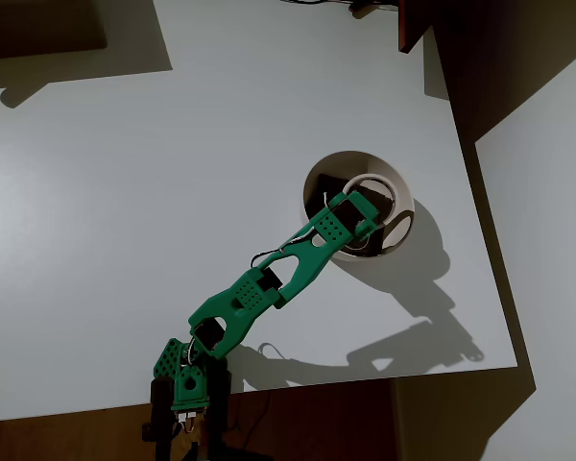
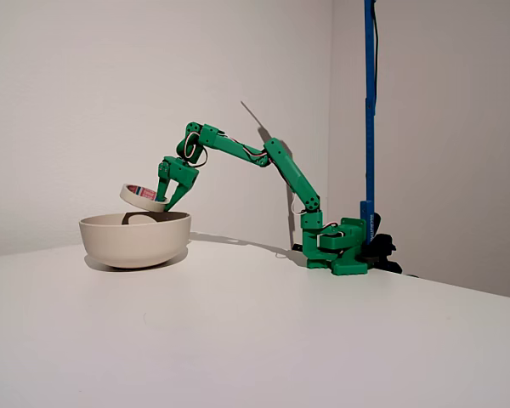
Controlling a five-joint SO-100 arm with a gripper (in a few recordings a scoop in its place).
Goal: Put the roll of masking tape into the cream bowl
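On the white desk [image 2: 323,340], the cream bowl [image 2: 134,238] is sitting nearest. Just above its rim, the green tool [image 2: 166,201] is gripping the roll of masking tape [image 2: 142,196], holding it tilted and clear of the bowl, apparently positioning it for release.

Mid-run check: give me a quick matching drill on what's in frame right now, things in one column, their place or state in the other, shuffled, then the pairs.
Things:
1. cream-white roll of masking tape
2. round cream bowl
3. green two-finger gripper
4. blue upright pole

Place or state:
A. resting on the white table
B. standing behind the arm's base
C. tilted, held above the bowl's rim
D. shut on the tape

Pairs: 1-C, 2-A, 3-D, 4-B
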